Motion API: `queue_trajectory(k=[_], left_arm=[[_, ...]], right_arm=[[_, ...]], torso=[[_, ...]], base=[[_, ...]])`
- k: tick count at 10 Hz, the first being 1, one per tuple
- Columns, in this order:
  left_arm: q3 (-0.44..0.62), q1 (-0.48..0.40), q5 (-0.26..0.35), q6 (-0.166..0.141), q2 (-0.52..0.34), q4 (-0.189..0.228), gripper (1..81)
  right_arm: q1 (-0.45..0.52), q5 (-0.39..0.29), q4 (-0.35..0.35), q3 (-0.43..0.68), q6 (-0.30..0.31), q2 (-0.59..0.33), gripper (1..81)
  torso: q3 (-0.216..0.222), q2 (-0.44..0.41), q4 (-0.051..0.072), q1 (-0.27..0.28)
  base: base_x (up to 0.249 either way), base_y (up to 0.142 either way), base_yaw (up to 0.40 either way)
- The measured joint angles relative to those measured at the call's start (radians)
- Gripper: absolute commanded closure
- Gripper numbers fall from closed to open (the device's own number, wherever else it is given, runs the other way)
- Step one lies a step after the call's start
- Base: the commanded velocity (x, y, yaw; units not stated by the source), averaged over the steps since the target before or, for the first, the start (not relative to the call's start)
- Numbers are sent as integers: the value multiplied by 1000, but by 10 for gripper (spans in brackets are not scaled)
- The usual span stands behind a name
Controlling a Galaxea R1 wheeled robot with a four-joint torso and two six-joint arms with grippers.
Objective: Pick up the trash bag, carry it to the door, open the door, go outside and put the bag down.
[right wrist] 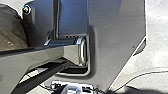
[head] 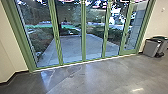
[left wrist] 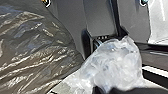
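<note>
Left pincer (left wrist: 111, 87) points down by pale plastic (left wrist: 112, 62), near trash bag (left wrist: 30, 52).

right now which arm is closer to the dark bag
Left. The left arm's wrist is close to the dark bag, large in its view; the right arm's looks farther away, the bag smaller there.

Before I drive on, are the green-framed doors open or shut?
Shut, it appears: the green-framed doors stand in one line, no gap showing.

The bins (head: 150, 48) stand right of the doors (head: 84, 32).
</note>
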Motion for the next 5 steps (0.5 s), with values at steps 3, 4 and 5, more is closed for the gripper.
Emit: queue_trajectory(k=[3, 4, 5], left_arm=[[0, 0, 0, 0, 0, 0, 811], [0, 0, -1, 0, 0, 0, 811], [0, 0, 0, 0, 0, 0, 811]], right_arm=[[0, 0, 0, -5, 0, 0, 10], [-1, 0, 0, -6, 0, 0, 10], [0, 0, 0, -6, 0, 0, 10]], torso=[[0, 0, 0, 0], [0, 0, 0, 0], [0, 0, 0, 0]], base=[[0, 0, -334], [0, 0, -337], [0, 0, -337]])
